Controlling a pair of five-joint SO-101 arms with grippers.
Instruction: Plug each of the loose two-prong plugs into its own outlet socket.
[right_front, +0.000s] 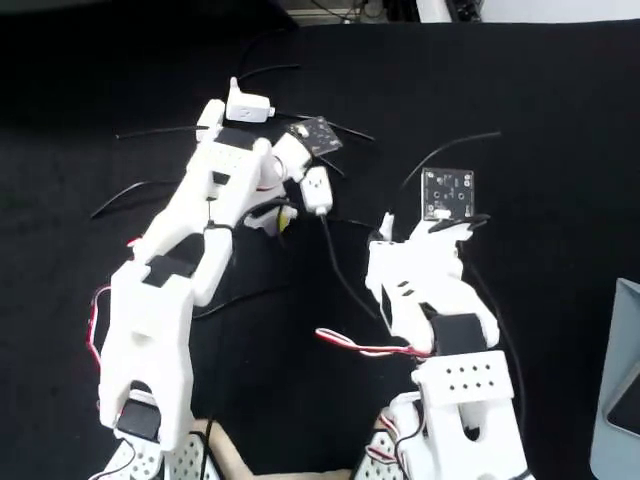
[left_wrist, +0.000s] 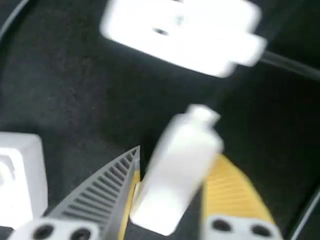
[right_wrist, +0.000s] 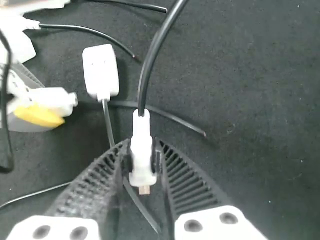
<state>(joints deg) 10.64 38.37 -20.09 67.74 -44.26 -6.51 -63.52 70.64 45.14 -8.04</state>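
Observation:
My left gripper (left_wrist: 177, 156) is closing on a white two-prong plug (left_wrist: 175, 185), between the grey finger and the yellow pad. Just beyond the plug's tip lies a white outlet socket (left_wrist: 185, 32) with its slots facing up. In the high view this gripper (right_front: 272, 216) sits beside that socket (right_front: 317, 188) at the table's middle. My right gripper (right_wrist: 141, 150) is shut on a second white plug (right_wrist: 141, 127) with a black cable running off it. That gripper (right_front: 385, 232) is a little right of the socket (right_wrist: 101, 70).
A second white socket (right_front: 248, 105) lies at the back. Two black square boards (right_front: 447, 192) (right_front: 315, 135) are fixed to my arms, and thin black cables (right_front: 340, 270) cross the middle. A grey object (right_front: 620, 390) stands at the right edge.

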